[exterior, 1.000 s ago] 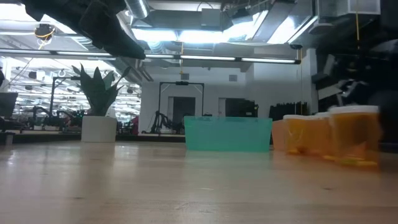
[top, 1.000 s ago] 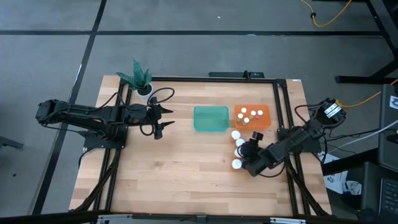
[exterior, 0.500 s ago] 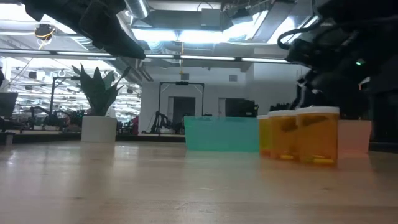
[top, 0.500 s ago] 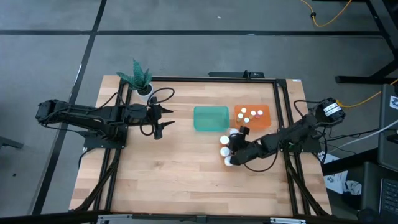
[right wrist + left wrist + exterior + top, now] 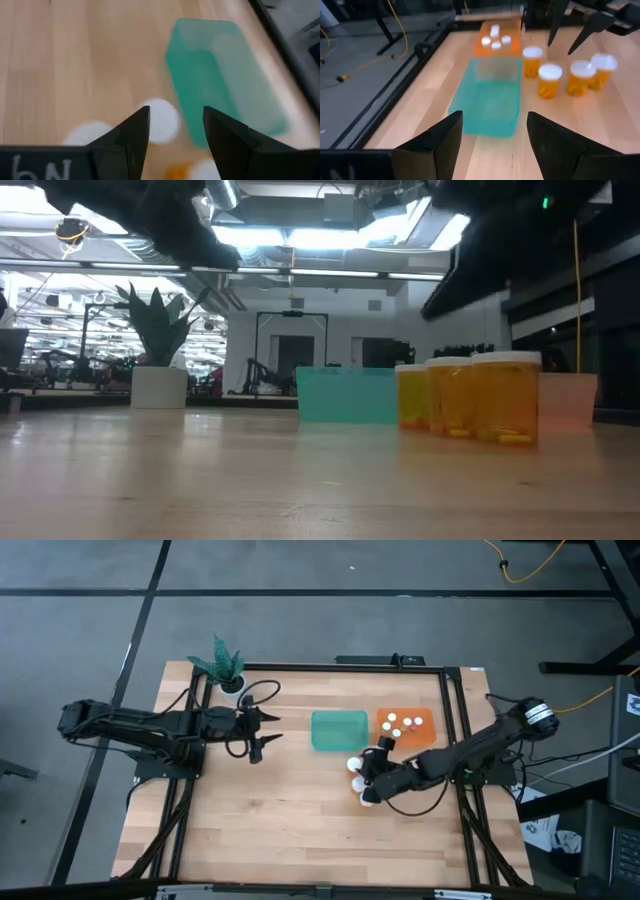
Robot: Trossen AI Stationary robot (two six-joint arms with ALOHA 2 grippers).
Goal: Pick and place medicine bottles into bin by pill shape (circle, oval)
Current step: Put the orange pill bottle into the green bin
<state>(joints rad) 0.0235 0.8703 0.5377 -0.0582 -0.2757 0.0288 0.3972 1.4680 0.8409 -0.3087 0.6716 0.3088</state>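
Right claw (image 5: 372,766) fingers apart, empty, hovering over four medicine bottles (image 5: 359,780) on worktop (image 5: 290,810), beside teal bin (image 5: 339,730). Five more bottles in orange bin (image 5: 424,737). Left claw (image 5: 262,732) fingers together, idle left of teal bin.

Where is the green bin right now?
In the high view the green bin sits mid-table, just left of the orange bin, with loose medicine bottles by its near-right corner.
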